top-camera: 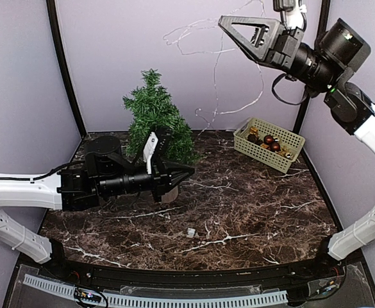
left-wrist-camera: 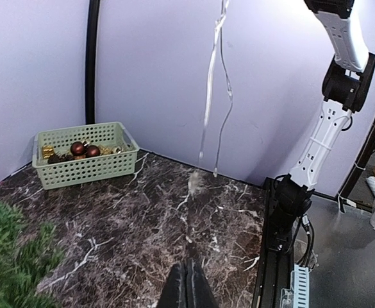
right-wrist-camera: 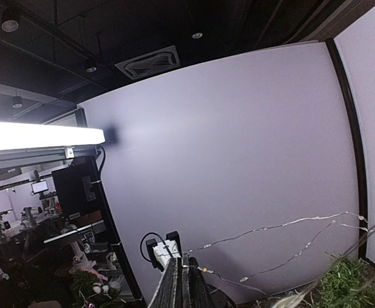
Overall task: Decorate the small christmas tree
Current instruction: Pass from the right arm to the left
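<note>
Found the small christmas tree [top-camera: 155,114] upright just left of the middle of the dark marbled surface [top-camera: 251,205], bare of any ornament. Saw the left fingers [top-camera: 178,173] pressed fully together, low on the tree's near side, with nothing visible between them in the left wrist view. Could not tell whether touching the lower branches or just clear of them. Saw the right fingers [top-camera: 231,23] raised high just right of the middle, also closed, apparently pinching a thin silvery wire [top-camera: 216,70] looped across the back wall and dangling toward the surface. Noted a pale green basket [top-camera: 268,144] of baubles [top-camera: 268,139] at far right, well apart from the tree.

Risks, as judged: could snag the loose wire on the right arm or the basket rim while carrying it leftward, dragging the basket along. Could tip the light tree by tugging wire across its top, or by bumping it with the left arm parked so close. Could lose the wire altogether, with so thin a strand in closed fingers.

Could not see most of the pale base [top-camera: 168,195], covered by the left wrist. Could not trace the wire's lower end against the veined marble, nor confirm from the right wrist view where the strand entered the grip. Could not identify a small pale scrap [top-camera: 190,232] near the middle of the surface. Got only a corner of the tree in the left wrist view.
</note>
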